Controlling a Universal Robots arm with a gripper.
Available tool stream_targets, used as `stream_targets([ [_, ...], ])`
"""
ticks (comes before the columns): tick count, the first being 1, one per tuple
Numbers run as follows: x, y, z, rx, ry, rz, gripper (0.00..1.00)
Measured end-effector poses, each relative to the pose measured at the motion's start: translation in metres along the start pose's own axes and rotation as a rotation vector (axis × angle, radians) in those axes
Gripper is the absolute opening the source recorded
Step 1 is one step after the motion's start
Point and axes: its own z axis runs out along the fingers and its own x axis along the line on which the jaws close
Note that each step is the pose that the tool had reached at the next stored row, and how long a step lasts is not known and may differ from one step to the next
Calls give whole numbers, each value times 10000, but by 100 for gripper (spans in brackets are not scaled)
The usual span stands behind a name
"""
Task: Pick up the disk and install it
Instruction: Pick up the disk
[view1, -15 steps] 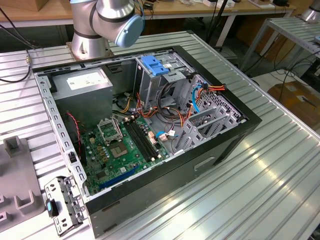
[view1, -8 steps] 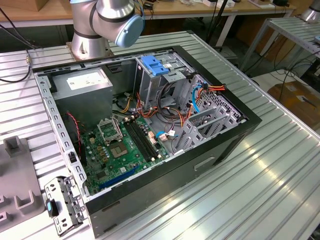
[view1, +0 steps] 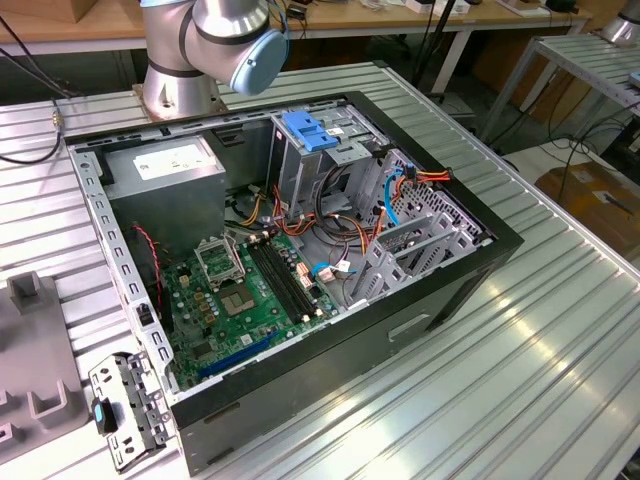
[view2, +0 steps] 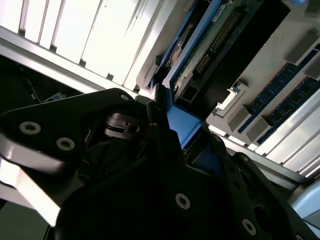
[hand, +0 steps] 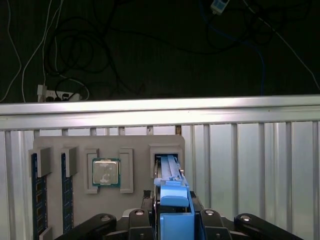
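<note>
- The disk (hand: 170, 172) stands on edge in a slot of the grey tray (hand: 132, 145), beside the processor (hand: 106, 172).
- Its long axis runs straight out from the jaws.
- On the gripper (hand: 175, 215), the jaws look clamped on the disk's blue bracket end.

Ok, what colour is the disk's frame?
The frame is blue, clearest in the first wrist view.
</note>
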Motion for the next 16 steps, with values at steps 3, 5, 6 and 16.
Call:
stream_targets([
  [3,0,0,-41,-1,1,0,37],
  [5,0,0,-74,-1,0,0,37],
  [6,0,-1,-90,-2,0,0,37],
  [16,0,-2,-328,0,0,0,37],
])
